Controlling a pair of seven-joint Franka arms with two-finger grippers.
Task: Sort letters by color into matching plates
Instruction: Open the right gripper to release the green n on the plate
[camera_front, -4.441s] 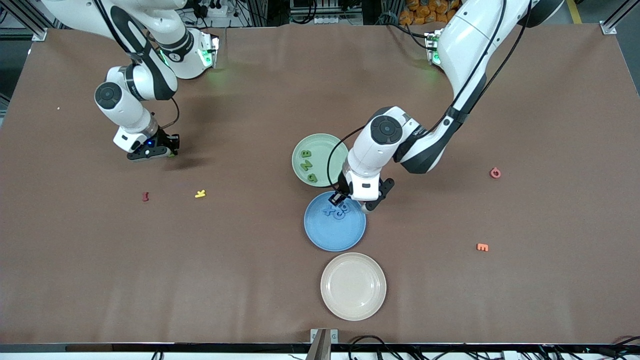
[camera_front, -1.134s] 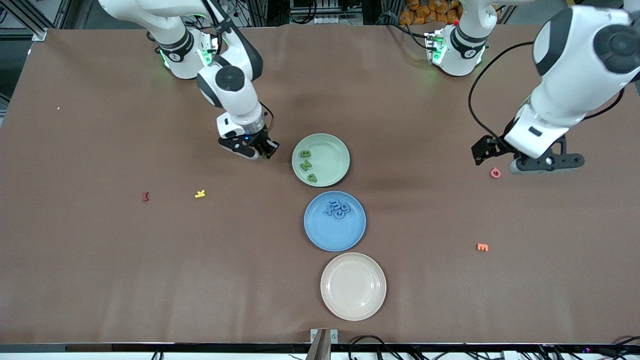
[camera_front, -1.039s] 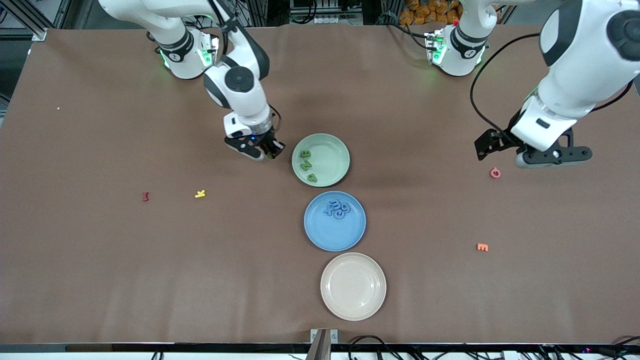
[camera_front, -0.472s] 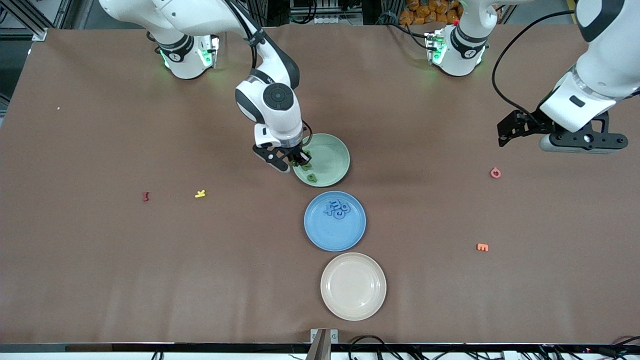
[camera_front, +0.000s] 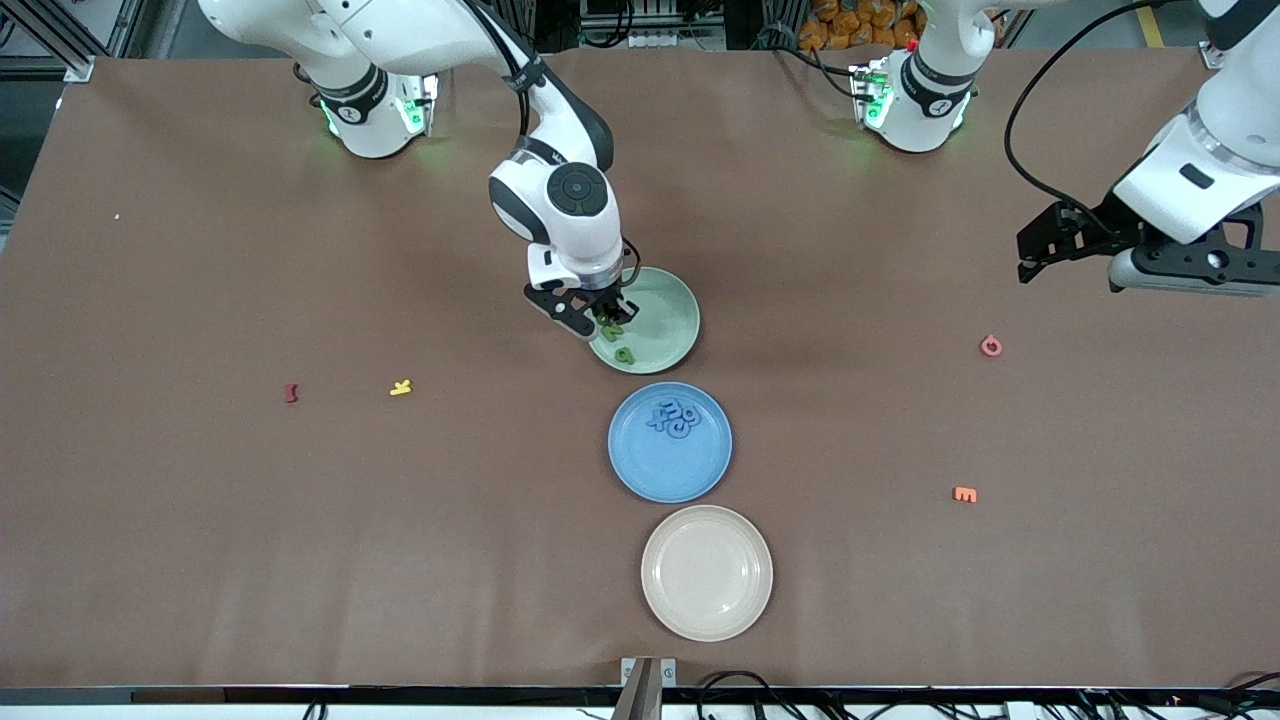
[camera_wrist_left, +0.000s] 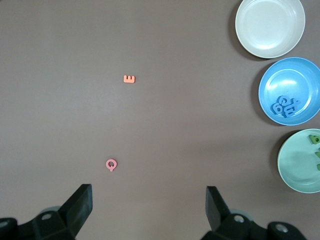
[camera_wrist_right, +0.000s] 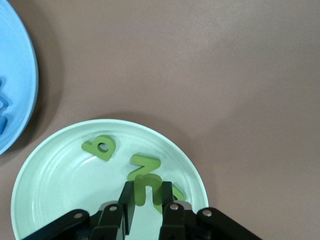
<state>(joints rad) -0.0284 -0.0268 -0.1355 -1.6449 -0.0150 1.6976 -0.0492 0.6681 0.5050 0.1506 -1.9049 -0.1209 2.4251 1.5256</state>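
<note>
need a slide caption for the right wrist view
Right tool shut on a green letter above the pale green plate, where other green letters lie.

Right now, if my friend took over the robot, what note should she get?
Right pincer: shut on a green letter, over the green plate.
Left pincer: open, holding nothing, waiting above the table near the left arm's end.
Green plate: three green letters show on it besides the held one; anything under the pincer is hidden.
Blue plate: a pile of blue letters lies in it.
Done: blue looks sorted.
Left: let go of the held green letter.
</note>
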